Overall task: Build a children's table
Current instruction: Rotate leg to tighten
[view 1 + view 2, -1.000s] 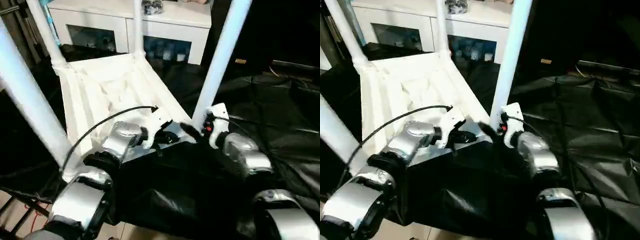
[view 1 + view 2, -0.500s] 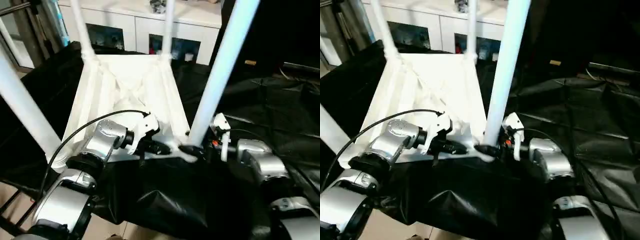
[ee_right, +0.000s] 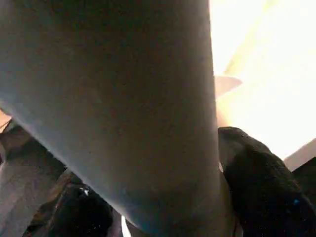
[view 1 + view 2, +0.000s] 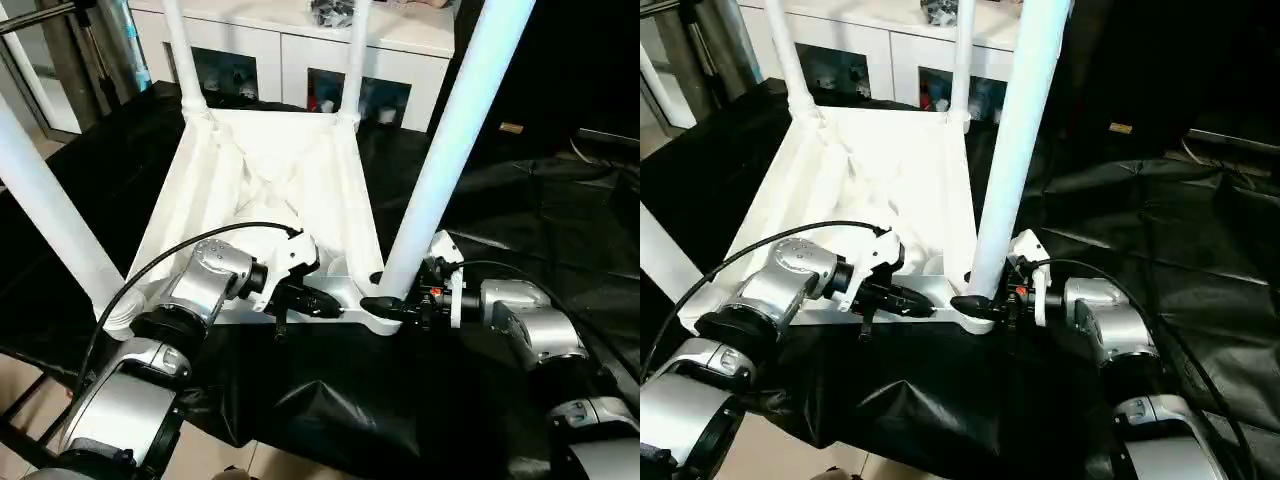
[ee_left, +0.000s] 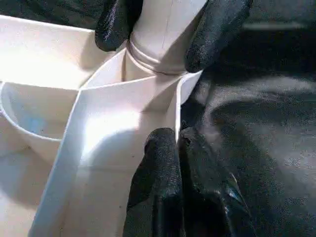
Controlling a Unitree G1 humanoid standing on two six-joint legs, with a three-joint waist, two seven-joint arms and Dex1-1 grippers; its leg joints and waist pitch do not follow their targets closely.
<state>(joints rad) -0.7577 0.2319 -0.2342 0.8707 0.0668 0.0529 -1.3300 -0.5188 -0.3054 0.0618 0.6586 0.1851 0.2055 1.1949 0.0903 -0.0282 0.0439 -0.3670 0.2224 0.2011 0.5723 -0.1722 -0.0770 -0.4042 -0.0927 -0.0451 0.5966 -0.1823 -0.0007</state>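
White plastic made up the children's table (image 4: 270, 190), which lay upside down on a black sheet (image 4: 520, 210) with its four legs standing up in the corner sockets. From the left, the near-left leg (image 4: 55, 225) rose at about nine o'clock. Next, the left gripper (image 4: 325, 300) had its fingers (image 5: 160, 168) pinched thin on the near rim wall, just short of the corner. At about three o'clock from it, the right gripper (image 4: 393, 305) straddled the near-right leg (image 4: 450, 150) at its base, one finger on each side; whether it squeezed or merely bracketed the tube I could not tell. The piece looked light and hollow, stiff along ribs and rim, and smooth enough to slip, so the rim wall and the thick leg base seemed the sound places to hold. Towards twelve o'clock a white cabinet (image 4: 300, 45) stood close behind the far legs, and the crumpled sheet could snag a sliding rim.
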